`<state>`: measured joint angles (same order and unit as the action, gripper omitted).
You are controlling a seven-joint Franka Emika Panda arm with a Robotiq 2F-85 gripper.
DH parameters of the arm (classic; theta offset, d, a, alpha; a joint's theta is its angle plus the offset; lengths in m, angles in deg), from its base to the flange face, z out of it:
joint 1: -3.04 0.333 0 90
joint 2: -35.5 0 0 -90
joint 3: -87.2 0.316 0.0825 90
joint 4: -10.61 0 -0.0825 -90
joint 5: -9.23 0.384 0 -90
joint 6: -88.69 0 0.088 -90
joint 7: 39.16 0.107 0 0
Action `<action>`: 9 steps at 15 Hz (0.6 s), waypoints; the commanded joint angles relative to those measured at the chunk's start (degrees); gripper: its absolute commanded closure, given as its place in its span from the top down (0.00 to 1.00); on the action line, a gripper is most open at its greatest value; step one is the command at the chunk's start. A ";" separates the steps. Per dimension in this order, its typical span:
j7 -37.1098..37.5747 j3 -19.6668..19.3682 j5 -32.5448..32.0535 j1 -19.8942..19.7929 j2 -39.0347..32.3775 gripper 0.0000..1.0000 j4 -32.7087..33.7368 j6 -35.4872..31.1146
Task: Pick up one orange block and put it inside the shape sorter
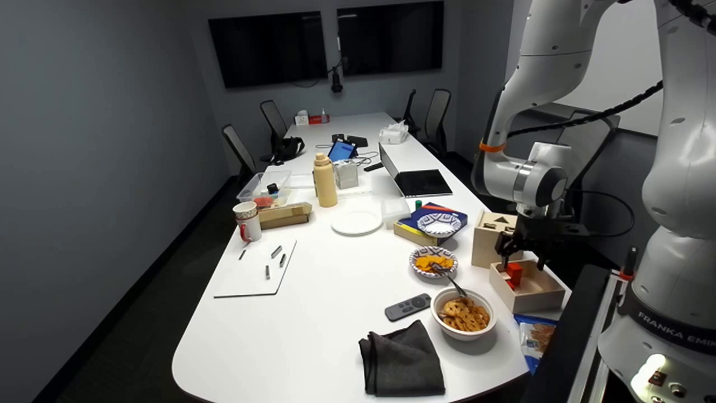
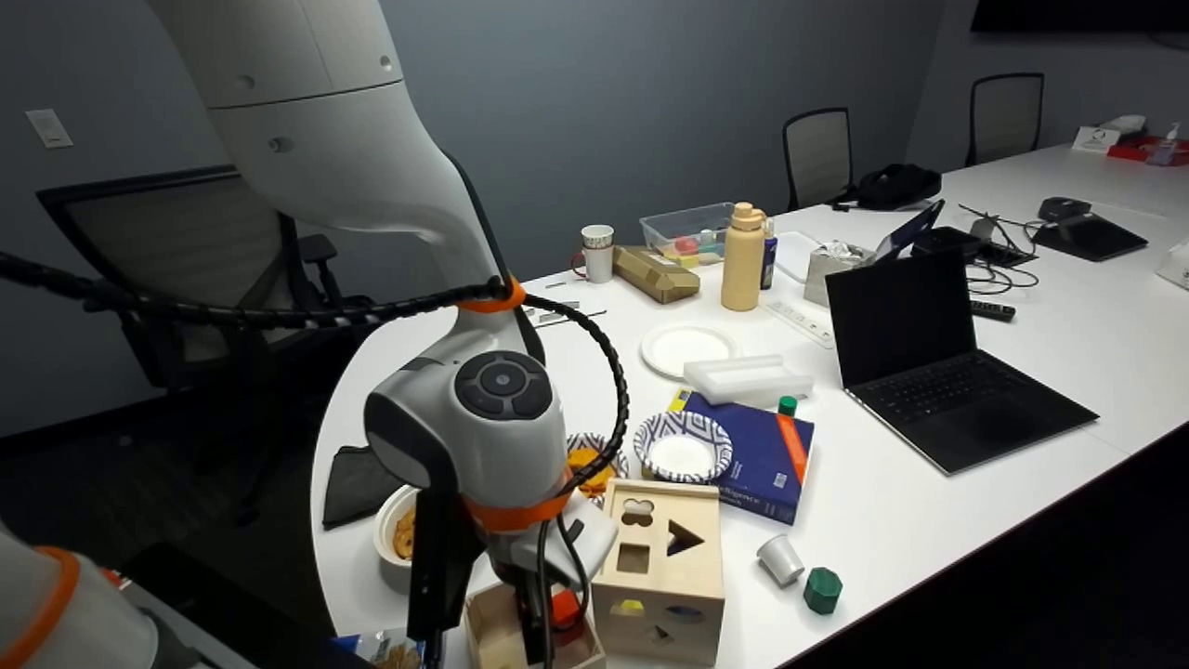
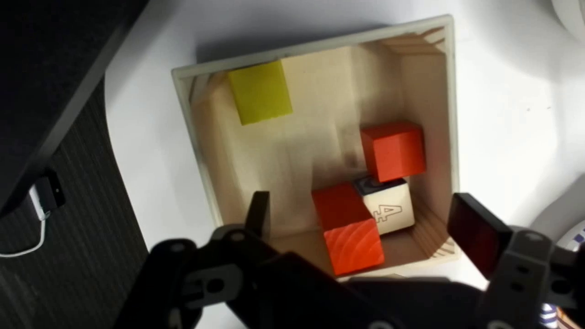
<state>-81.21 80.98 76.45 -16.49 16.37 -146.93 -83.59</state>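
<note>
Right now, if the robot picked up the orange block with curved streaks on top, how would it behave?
The orange block is probably stiff: those streaks look like wood grain. Its flat faces make rolling unlikely. Lifting might nudge the cube marked 4 close beside it.

Stretching away as a long white worktop (image 1: 330, 280), rounding off at one end. Carrying a shape sorter (image 2: 658, 583) and, just beside it, a wooden tray (image 1: 537, 303); bearing a cracker bowl (image 1: 462, 336), a remote (image 1: 408, 307), a dark cloth (image 1: 405, 364), a tan bottle (image 1: 324, 183), a mug (image 1: 251, 221), a white plate (image 1: 356, 223), a black laptop (image 1: 423, 183).
</note>
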 commanded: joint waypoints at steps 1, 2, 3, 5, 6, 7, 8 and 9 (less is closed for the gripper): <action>-1.16 0.72 1.44 -0.56 -2.96 1.00 2.12 -1.38; -0.91 0.72 1.22 -0.43 -3.62 1.00 2.60 -1.32; -0.77 0.56 0.98 -0.42 -4.26 1.00 3.14 -1.28; -0.51 0.33 0.49 -0.26 -5.09 1.00 3.98 -1.19; -0.45 0.12 0.29 -0.23 -5.26 1.00 4.28 -1.24; -0.42 -0.11 0.13 -0.26 -5.46 1.00 4.55 -1.26; -0.27 -0.32 -0.02 -0.19 -5.64 1.00 4.79 -1.35; -0.22 -0.52 -0.16 -0.15 -5.73 1.00 4.92 -1.46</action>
<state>-81.20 80.88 76.44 -16.49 11.80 -143.18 -83.80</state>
